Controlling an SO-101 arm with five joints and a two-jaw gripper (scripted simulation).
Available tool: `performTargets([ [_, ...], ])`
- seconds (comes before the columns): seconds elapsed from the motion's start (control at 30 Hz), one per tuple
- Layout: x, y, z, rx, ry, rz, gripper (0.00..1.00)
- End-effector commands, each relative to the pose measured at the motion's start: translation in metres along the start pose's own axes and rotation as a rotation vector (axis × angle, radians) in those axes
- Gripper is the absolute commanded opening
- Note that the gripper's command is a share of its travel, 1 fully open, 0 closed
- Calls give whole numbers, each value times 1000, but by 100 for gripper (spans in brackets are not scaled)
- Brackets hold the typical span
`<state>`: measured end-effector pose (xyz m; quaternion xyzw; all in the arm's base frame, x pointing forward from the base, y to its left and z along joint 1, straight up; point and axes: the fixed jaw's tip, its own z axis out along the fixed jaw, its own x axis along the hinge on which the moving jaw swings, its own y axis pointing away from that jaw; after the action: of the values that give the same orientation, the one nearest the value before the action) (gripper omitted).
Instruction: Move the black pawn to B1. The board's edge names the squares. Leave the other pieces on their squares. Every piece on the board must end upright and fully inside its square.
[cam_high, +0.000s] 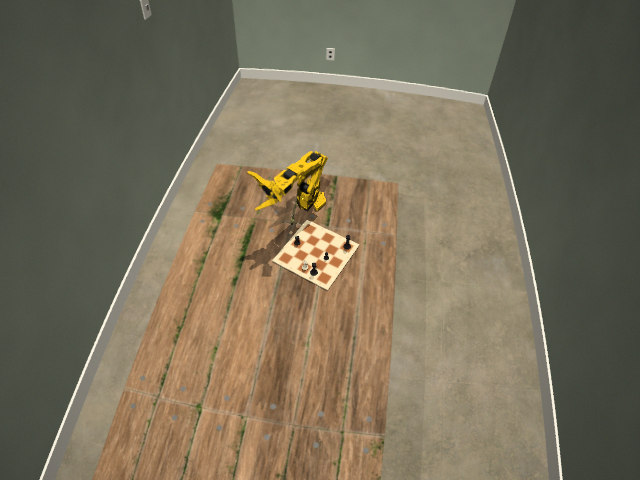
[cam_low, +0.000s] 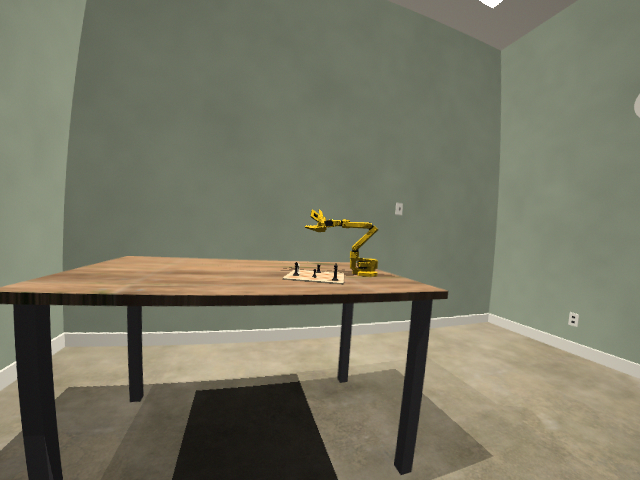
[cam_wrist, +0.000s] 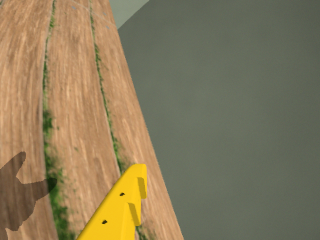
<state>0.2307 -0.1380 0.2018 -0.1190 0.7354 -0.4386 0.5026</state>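
The small chessboard (cam_high: 341, 266) (cam_low: 288, 277) lies on the wooden table in front of the arm's base. The black pawn (cam_high: 326, 256) is the smallest black piece and stands upright near the board's middle. Other black pieces stand near the left edge (cam_high: 297, 240), near the right corner (cam_high: 347, 241) and on the side away from the arm's base, with a white piece (cam_high: 305, 266) beside the last. My gripper (cam_high: 259, 192) (cam_low: 313, 221) is open and empty. It hangs high above the table, left of the board and well away from it. The wrist view shows only one yellow jaw (cam_wrist: 114, 234), bare table and wall.
The yellow arm base (cam_high: 311, 198) (cam_low: 364, 266) sits just behind the board. The long wooden table (cam_high: 268, 335) (cam_low: 180, 279) stretches far beyond the board. In the wrist view the table's edge (cam_wrist: 143, 140) runs close to the jaw.
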Motion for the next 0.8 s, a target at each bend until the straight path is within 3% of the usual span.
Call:
performTargets([
  [0.0, -10, 18, -11, -90, -20, 52, 78],
  [0.1, -25, 35, -24, -181, -55, 108, 74],
  [0.13, -25, 35, -24, -181, -55, 108, 74],
  [0.17, -32, 43, -31, -228, -71, 134, 73],
  [0.23, -32, 43, -31, -228, -71, 134, 73],
  [0.27, -38, 51, -40, -275, -85, 160, 71],
  [0.37, -38, 51, -40, -275, -85, 160, 71],
  [0.43, -48, 66, -57, -372, -108, 208, 67],
  [0.5, -48, 66, -57, -372, -108, 208, 67],
  [0.6, -56, 79, -75, -468, -123, 250, 64],
  [0.63, -56, 79, -75, -468, -123, 250, 64],
  [0.73, -60, 92, -94, -562, -132, 287, 60],
  [0.77, -60, 92, -94, -562, -132, 287, 60],
])
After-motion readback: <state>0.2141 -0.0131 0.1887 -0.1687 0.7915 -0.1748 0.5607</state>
